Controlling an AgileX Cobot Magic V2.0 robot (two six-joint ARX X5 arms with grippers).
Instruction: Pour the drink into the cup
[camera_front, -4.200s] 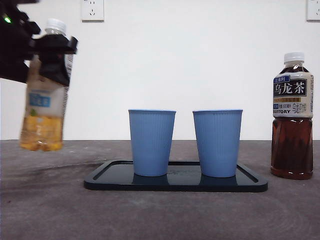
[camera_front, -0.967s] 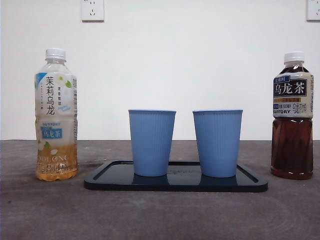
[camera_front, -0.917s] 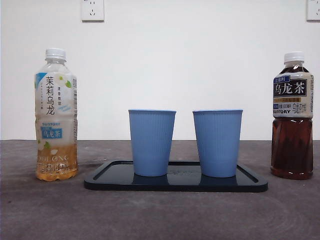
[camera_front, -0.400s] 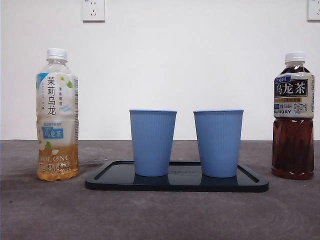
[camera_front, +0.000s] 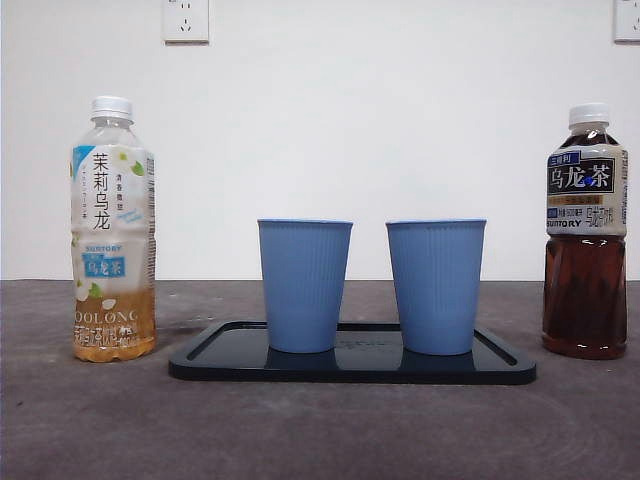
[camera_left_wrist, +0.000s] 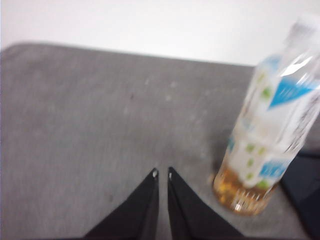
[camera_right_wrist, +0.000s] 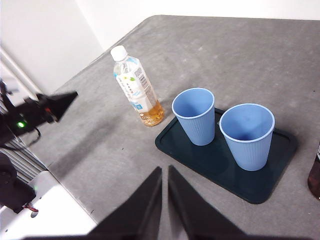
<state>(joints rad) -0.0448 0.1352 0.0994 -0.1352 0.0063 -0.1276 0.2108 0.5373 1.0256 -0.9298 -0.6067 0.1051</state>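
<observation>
Front view: pale tea bottle (camera_front: 113, 229) now stands on counter (camera_front: 320, 430) beside tray (camera_front: 352, 365), released, no longer held aloft. Left end effector (camera_left_wrist: 161, 174) retreated, jaws together, empty, near bottle. Right end effector (camera_right_wrist: 164, 170) high above tray, jaws together. Cups (camera_front: 304, 284) upright on tray. Pour from this bottle likely over; dark bottle (camera_front: 585, 232) beyond tray untouched, cap on.

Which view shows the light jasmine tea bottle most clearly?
The front view: the jasmine tea bottle stands upright, sharp, label and low liquid level readable. The right wrist view shows it whole but small, beside the tray. The left wrist view shows it blurred, its cap washed out.
</observation>
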